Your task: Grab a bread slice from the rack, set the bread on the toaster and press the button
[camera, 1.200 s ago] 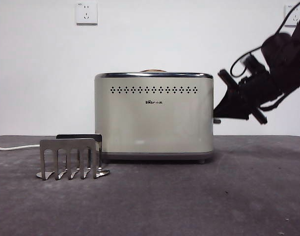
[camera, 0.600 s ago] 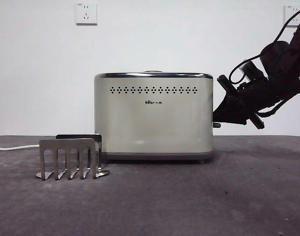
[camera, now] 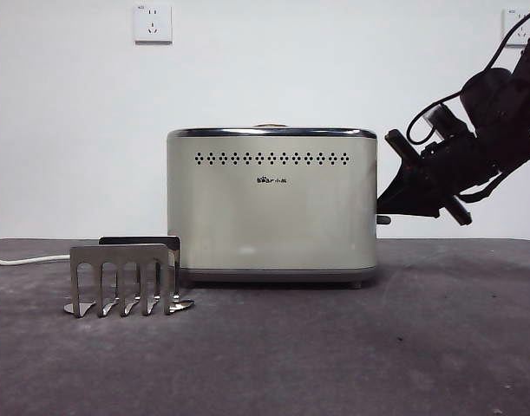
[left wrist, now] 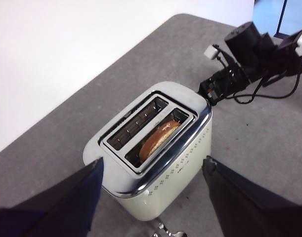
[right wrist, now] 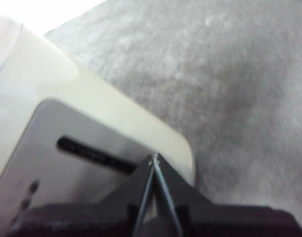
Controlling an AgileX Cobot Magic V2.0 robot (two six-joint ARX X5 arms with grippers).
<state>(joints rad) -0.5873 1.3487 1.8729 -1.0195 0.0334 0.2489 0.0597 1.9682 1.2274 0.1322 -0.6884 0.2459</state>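
The cream toaster point(camera: 273, 208) stands mid-table. The slice of bread point(left wrist: 158, 139) sits deep in one of its slots; only its domed top point(camera: 266, 126) peeks over the chrome rim. The silver rack point(camera: 121, 277) stands empty at the toaster's front left. My right gripper point(camera: 382, 204) is shut, its tip at the toaster's narrow end, right above the small grey button point(camera: 383, 220). In the right wrist view the shut tip point(right wrist: 153, 159) rests against the grey end panel point(right wrist: 52, 148) beside the dark lever slit; the button is hidden there. My left gripper point(left wrist: 153, 160) hangs open and empty above the toaster point(left wrist: 185, 163).
A white cable point(camera: 22, 259) runs along the table's back left edge. Two white wall sockets point(camera: 153, 23) point(camera: 518, 26) are on the wall behind. The table top point(camera: 421, 347) is dark grey.
My right gripper dipped at the toaster's end and rose a little again. The button sits slightly lower than a second ago, and the bread's top has sunk further into the slot.
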